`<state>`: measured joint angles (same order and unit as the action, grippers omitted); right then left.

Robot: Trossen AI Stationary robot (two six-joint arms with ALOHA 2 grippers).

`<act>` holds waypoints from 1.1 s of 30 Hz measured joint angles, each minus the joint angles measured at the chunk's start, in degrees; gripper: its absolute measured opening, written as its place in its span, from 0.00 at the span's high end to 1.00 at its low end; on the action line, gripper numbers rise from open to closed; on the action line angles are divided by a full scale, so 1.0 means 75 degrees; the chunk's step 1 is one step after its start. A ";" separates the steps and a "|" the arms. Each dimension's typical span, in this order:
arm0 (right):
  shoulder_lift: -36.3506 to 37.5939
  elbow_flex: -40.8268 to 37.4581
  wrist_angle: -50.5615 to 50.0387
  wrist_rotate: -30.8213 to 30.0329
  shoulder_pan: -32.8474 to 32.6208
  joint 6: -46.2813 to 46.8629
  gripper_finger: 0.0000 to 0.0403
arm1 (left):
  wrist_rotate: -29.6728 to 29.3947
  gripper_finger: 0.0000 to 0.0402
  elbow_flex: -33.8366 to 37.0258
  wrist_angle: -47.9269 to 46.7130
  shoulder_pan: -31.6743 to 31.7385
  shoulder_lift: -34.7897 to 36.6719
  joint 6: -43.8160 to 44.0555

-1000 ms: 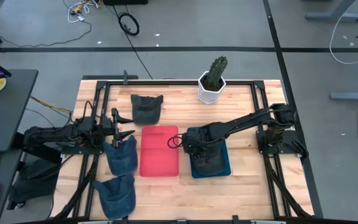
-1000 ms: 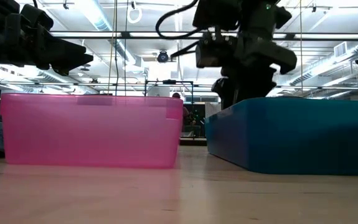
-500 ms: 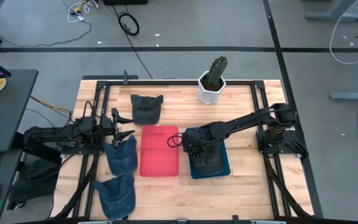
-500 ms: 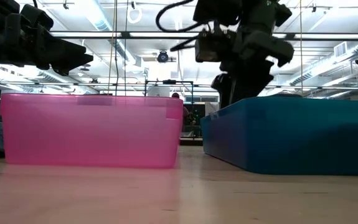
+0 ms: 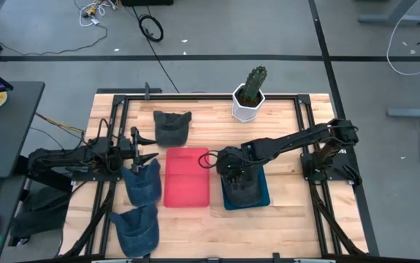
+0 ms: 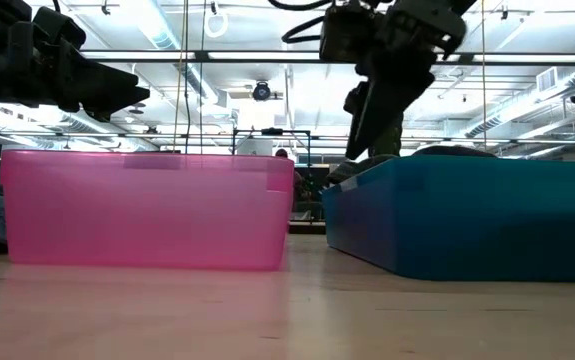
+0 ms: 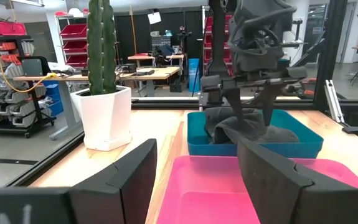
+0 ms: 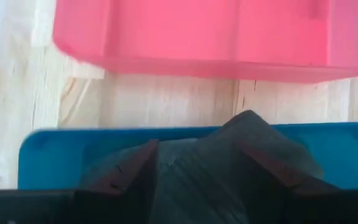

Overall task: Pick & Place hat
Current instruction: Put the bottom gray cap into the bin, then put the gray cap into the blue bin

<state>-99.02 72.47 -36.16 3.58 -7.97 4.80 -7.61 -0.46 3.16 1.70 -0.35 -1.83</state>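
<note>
Dark grey hat (image 5: 245, 188) slumped in the blue bin (image 5: 263, 199), soft, light; we'd pinch the stiffer brim. Right tool (image 5: 233, 169) above it, spread open, empty.

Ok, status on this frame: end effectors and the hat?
Right end effector open above blue bin. Hat lying inside it. Left end effector open near another hat. Nothing in the way.

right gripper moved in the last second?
Yes. In the low view the right gripper has risen clear above the teal bin's rim; it hung lower before. The hat lies in the bin.
</note>
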 joint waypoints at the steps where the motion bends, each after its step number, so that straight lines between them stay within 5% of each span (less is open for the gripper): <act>1: -0.0003 0.0000 0.0058 -0.0018 0.0002 0.0206 0.49 | -0.0001 0.43 -0.0001 0.0000 0.0000 0.0000 0.0000; 6: -0.0006 0.0000 0.0343 -0.0470 -0.0012 0.1280 0.49 | 0.0001 0.43 -0.0001 0.0000 -0.0001 -0.0001 0.0000; 16: -0.0011 -0.0585 0.0051 -0.0532 0.0035 0.0661 0.49 | -0.0001 0.43 -0.0001 0.0000 0.0002 -0.0001 0.0000; 25: 0.0017 -0.2172 0.1762 -0.0505 0.0105 0.0699 0.49 | 0.0002 0.43 -0.0001 0.0000 0.0001 -0.0001 0.0000; 33: 0.0032 -0.2130 0.2119 -0.0342 0.0143 0.0541 0.49 | 0.0002 0.43 -0.0001 0.0000 -0.0001 0.0000 0.0000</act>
<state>-98.78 56.49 -20.27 1.02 -6.90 8.86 -7.60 -0.47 3.16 1.70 -0.35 -1.83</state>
